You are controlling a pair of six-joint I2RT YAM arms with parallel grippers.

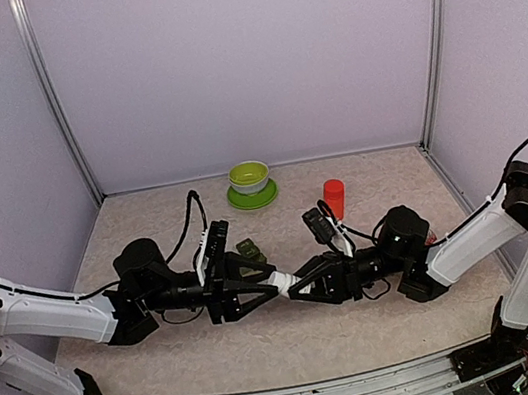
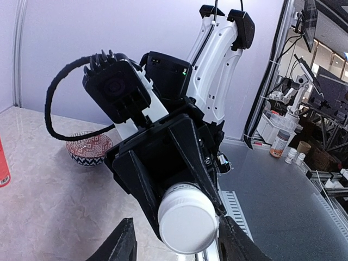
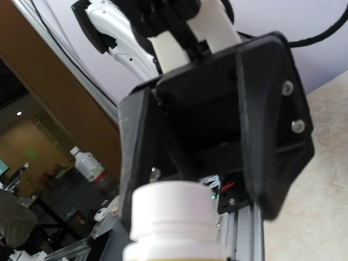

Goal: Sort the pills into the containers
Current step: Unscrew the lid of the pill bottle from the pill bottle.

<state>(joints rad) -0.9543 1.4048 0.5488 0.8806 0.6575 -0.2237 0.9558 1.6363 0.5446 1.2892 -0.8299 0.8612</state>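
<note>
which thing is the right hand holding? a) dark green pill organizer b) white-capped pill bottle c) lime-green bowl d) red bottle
b, the right hand is shut around the white-capped pill bottle, while the red bottle stands free behind it.

The left arm (image 1: 50,314) and right arm (image 1: 469,239) match: glossy white shells over matte black joints and bases. Each ends in black angular plastic, wedge-shaped. The left gripper (image 1: 269,285) has two silver screws (image 3: 287,87) in its side plate. The right gripper (image 1: 295,283) sits below a ribbed black camera block (image 2: 117,89) with a black braided cable (image 2: 54,98). A small green light (image 2: 185,72) glows on the black wrist housing.
</note>
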